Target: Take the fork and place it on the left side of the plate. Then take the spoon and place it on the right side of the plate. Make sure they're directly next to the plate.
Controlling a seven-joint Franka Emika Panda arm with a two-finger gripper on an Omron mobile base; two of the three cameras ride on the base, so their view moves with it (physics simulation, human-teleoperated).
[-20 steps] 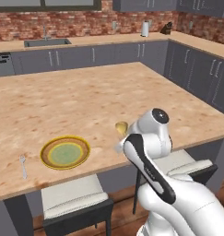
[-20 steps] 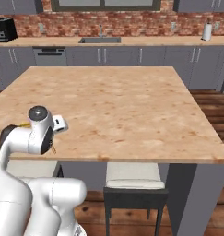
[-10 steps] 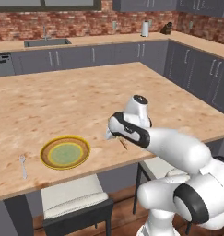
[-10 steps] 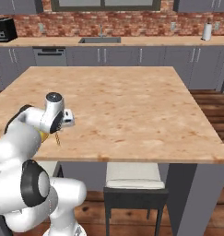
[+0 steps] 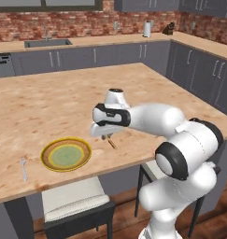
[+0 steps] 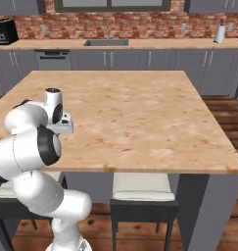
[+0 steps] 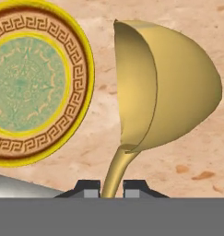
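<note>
Plate [image 5: 66, 155] sits near the island counter's [image 5: 49, 102] front edge, the fork [image 5: 23, 168] just left of it. Right of the plate, the gripper [image 7: 111, 188] is clamped on the spoon's [image 7: 164, 87] handle above the countertop.

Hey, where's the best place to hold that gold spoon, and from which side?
Grip the spoon by its slim handle, coming from above, as the hand grips it now. Its bowl is wide and rounded, likely too broad to pinch, while the narrow handle fits between the fingers.
</note>
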